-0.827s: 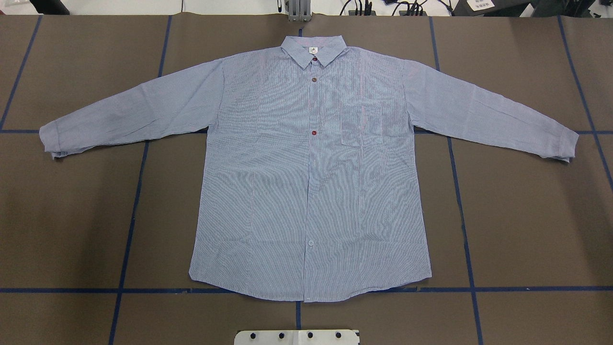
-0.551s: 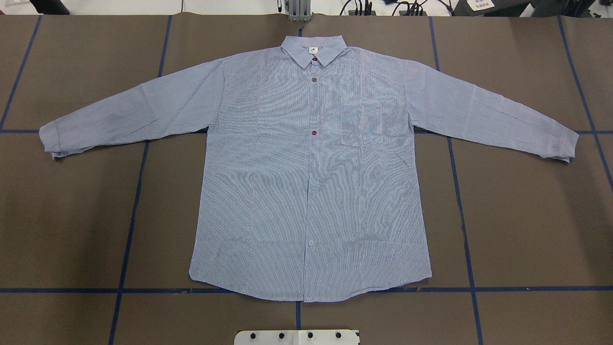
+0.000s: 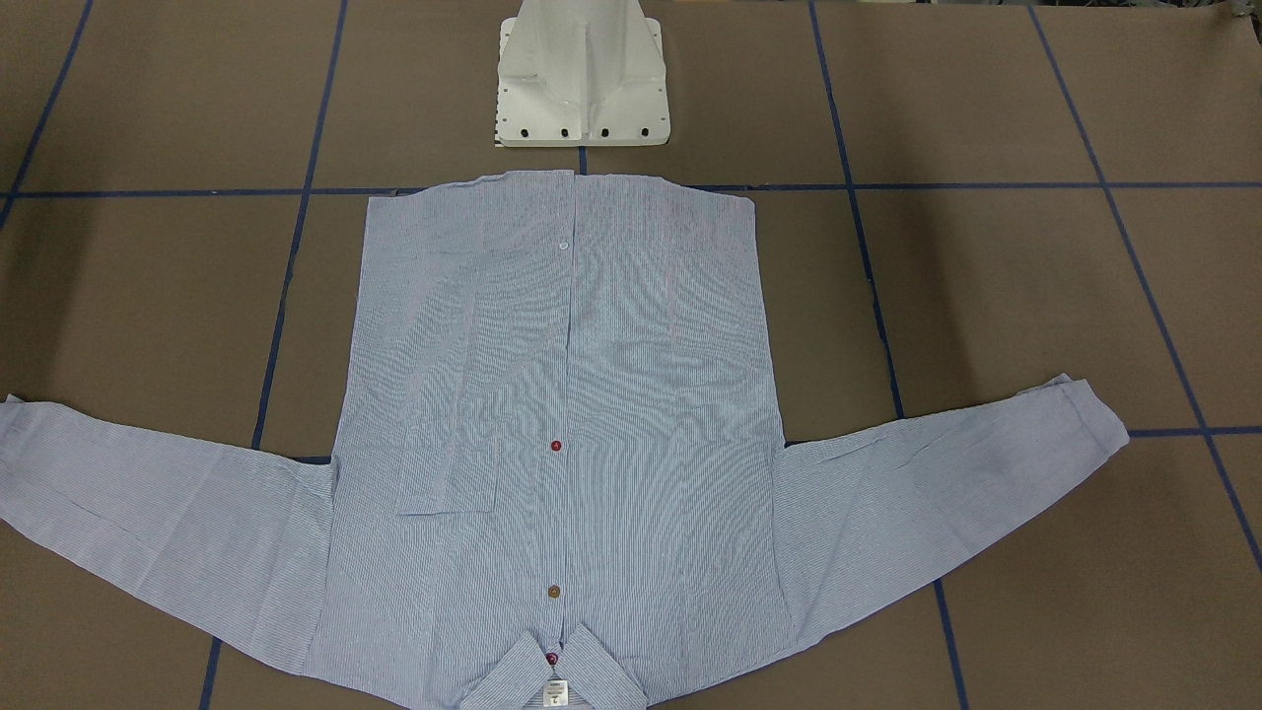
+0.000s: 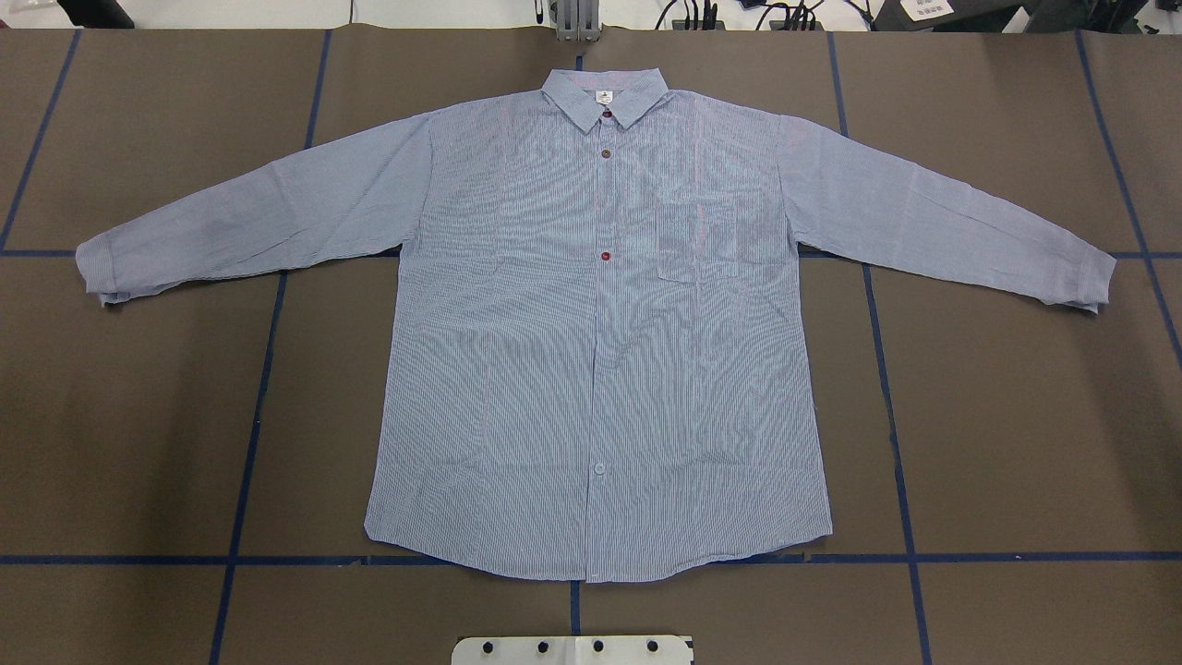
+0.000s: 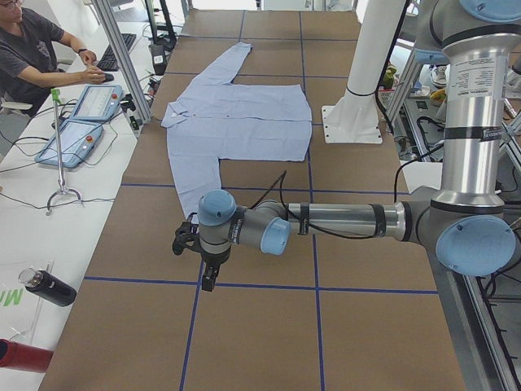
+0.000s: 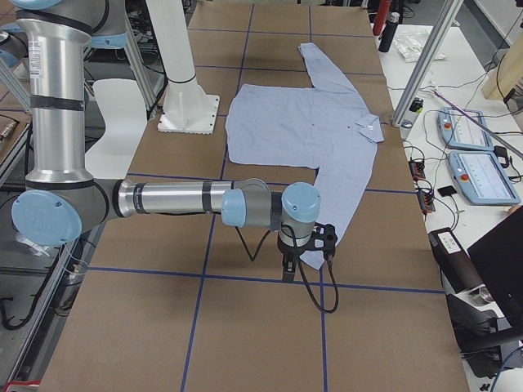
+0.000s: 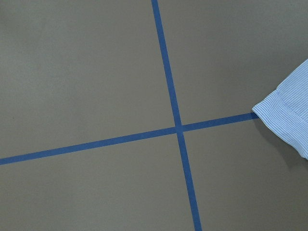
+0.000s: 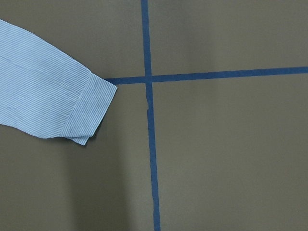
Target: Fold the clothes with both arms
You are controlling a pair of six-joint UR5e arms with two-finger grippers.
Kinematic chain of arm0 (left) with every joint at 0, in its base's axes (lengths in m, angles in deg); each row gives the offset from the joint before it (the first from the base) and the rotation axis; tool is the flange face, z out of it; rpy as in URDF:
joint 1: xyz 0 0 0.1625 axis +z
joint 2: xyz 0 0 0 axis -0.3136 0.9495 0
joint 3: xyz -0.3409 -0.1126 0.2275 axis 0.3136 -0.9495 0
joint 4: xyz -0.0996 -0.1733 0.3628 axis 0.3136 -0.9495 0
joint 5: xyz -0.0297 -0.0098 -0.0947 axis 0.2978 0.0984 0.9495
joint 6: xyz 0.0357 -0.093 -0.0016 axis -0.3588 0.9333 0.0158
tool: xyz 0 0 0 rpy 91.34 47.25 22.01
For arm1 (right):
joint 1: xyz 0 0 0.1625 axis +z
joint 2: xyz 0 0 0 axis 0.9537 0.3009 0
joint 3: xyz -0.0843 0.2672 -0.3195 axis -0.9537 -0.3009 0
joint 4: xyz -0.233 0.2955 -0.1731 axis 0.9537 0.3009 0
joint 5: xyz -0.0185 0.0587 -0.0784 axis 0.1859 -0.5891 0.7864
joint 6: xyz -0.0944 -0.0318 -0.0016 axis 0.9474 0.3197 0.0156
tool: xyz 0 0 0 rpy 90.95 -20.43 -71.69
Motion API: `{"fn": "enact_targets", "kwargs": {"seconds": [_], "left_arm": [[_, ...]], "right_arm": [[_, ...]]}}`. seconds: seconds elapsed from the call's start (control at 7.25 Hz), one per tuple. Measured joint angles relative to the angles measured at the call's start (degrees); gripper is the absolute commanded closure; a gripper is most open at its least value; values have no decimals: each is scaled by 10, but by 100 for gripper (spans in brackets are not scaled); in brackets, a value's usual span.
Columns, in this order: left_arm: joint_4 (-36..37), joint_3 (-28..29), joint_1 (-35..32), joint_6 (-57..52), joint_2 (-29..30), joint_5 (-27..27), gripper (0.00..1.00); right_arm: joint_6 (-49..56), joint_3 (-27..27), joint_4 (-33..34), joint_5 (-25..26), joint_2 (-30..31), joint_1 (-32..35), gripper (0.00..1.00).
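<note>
The light blue striped shirt (image 4: 600,323) lies flat and face up on the brown table, buttoned, sleeves spread out to both sides, collar at the far edge. Neither arm shows in the overhead or front views. In the exterior left view my left gripper (image 5: 199,261) hangs over the table just past the near sleeve's end; I cannot tell whether it is open or shut. My right gripper (image 6: 304,253) hangs by the other sleeve's end, state likewise unclear. The left wrist view catches one cuff (image 7: 288,115) at its right edge. The right wrist view has the other cuff (image 8: 57,101) at its left.
Blue tape lines (image 4: 249,434) grid the table. The white pedestal base (image 3: 582,89) stands by the shirt's hem. A person (image 5: 32,49) sits at a side bench with teach pendants (image 5: 81,122). Bottles (image 5: 49,287) stand on that bench.
</note>
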Motion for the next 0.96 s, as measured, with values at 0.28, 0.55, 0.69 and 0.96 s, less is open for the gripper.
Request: {"fn": "enact_targets", "kwargs": {"seconds": [0.28, 0.55, 0.69, 0.96], "left_arm": [[29, -18, -15, 0, 23, 1, 0], [7, -21, -11, 0, 38, 0, 0], [-13, -17, -10, 0, 36, 1, 0], [-47, -4, -9, 1, 35, 0, 0]], "right_arm": [[-2, 4, -8, 0, -6, -6, 0], [-5, -2, -26, -1, -23, -26, 0], [-16, -19, -55, -3, -35, -44, 0], [-89, -100, -180, -3, -73, -101, 0]]}}
